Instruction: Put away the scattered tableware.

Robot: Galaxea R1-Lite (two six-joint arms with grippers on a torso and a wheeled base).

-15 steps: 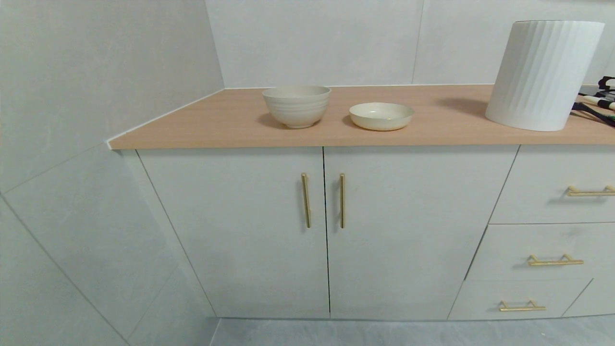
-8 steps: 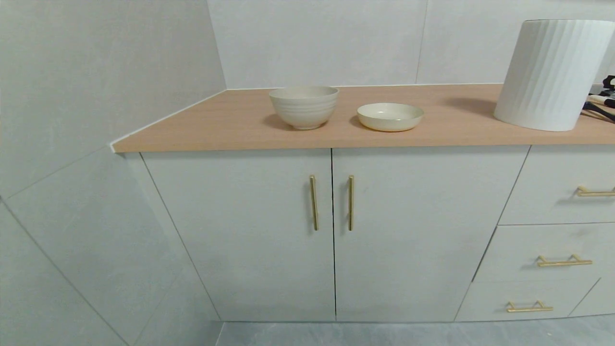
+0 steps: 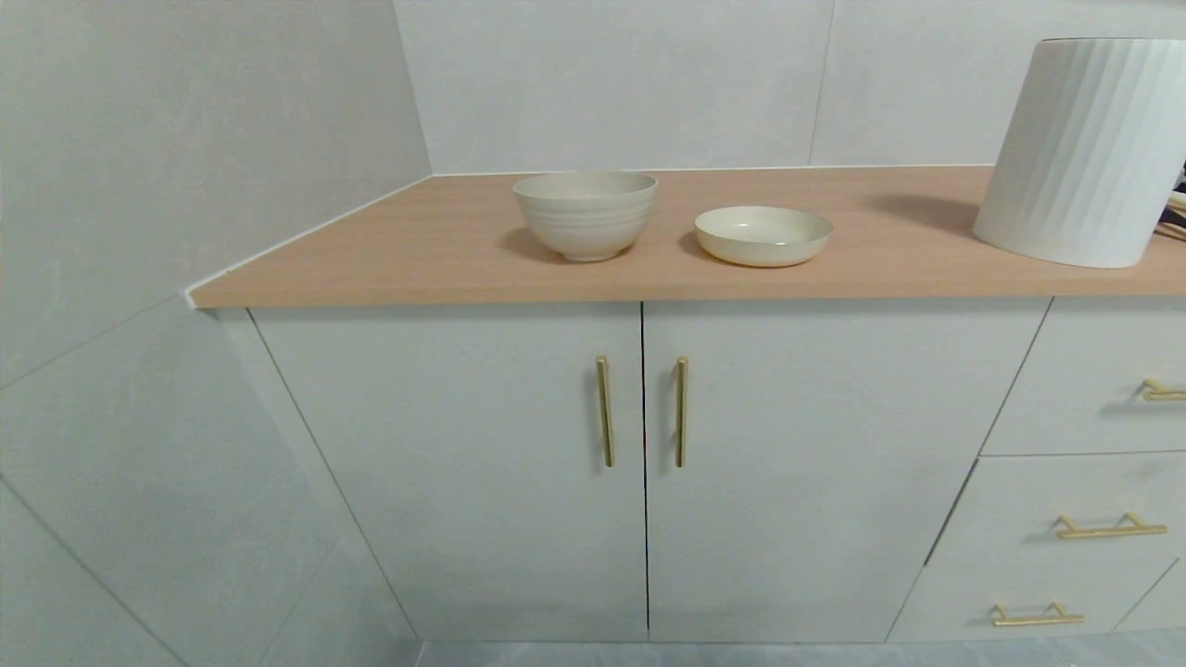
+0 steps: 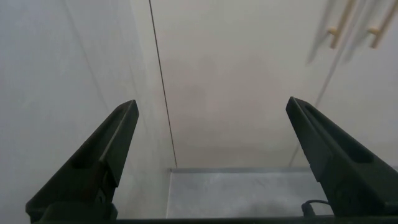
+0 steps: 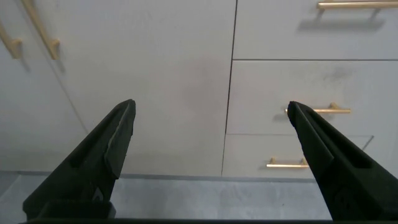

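1. Head view, upper part: a wooden counter runs along a tiled wall into a corner on the left. A ribbed beige bowl stands upright on the counter, towards its front edge and above the left door. A shallow cream dish sits near the bowl on its right, not touching it, above the right door. A tall white ribbed canister stands well to the right of the dish, about as near the front edge.

2. Head view, lower part: two pale doors under the counter are closed. Upright gold door handles sit close on either side of the seam between them. To the right is a stack of closed drawers, each with a level gold pull.

3. Left wrist view: the left tool has its two dark fingers spread wide and holds nothing. It sits low in front of the cabinet. Beyond it are a pale door panel, a vertical seam and a strip of grey floor. The door handles show blurred off to one side.

4. Right wrist view: the right tool is also spread wide, with nothing between its fingers. It faces the line where the right door meets the drawers. Three pulls are in sight on the drawer side, and the door handles are on the other side.
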